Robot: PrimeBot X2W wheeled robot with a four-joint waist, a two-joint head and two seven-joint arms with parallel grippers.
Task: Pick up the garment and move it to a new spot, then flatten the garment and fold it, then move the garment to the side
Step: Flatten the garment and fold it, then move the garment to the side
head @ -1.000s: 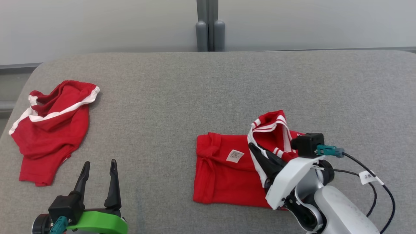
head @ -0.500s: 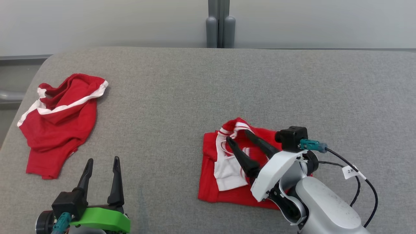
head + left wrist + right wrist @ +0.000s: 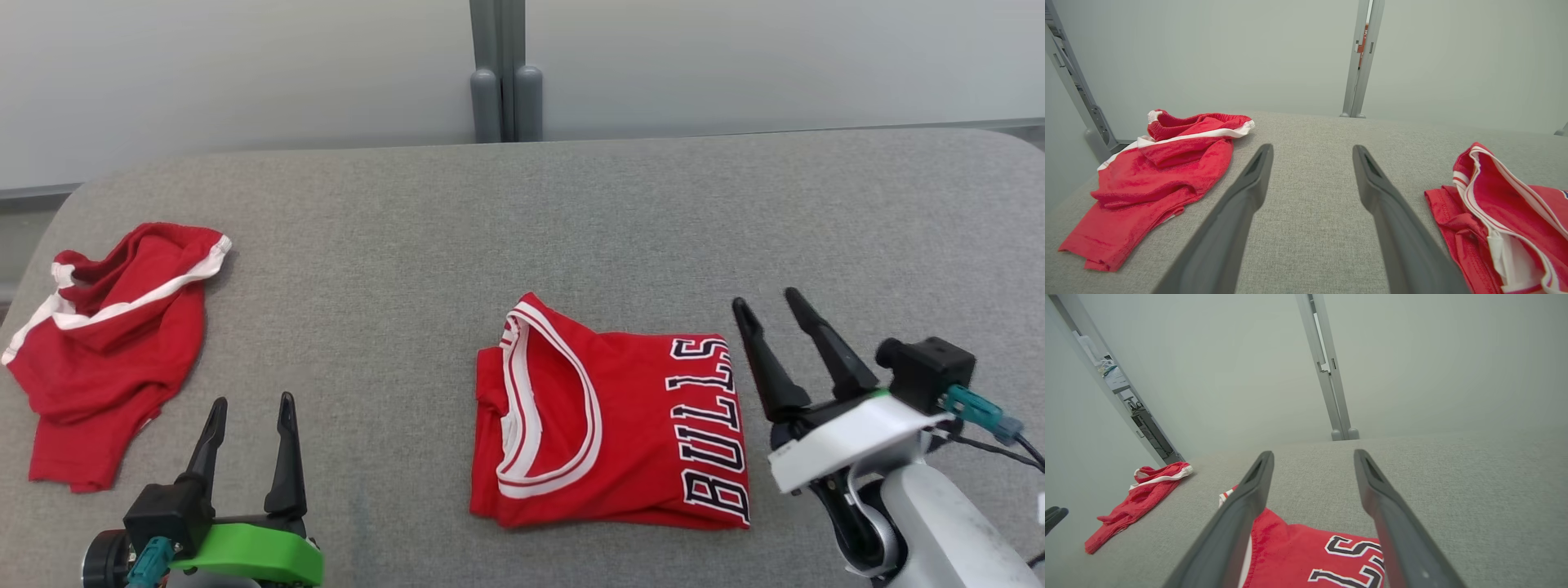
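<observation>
- The left gripper (image 3: 252,400) sits at the near left edge above bare fabric, its two dark fingers spread wide and holding nothing.
- The right gripper (image 3: 765,298) is at the near right, just beside the jersey's right edge. Its fingers are also spread wide and empty, pointing away over the table.
- The red Bulls jersey (image 3: 629,425) lies folded into a compact rectangle, right of centre on the near half of the table. The white-and-red striped neckline faces left, and the black-and-white "BULLS" lettering runs along the right side. The near-left corner bunches slightly.
- A second red garment with white trim (image 3: 106,343) lies crumpled at the left edge, well apart from the jersey.
- The grey cloth-covered table (image 3: 408,237) has rounded far corners.
- Beyond it stand a pale wall (image 3: 245,73) and a grey vertical post (image 3: 506,82).
</observation>
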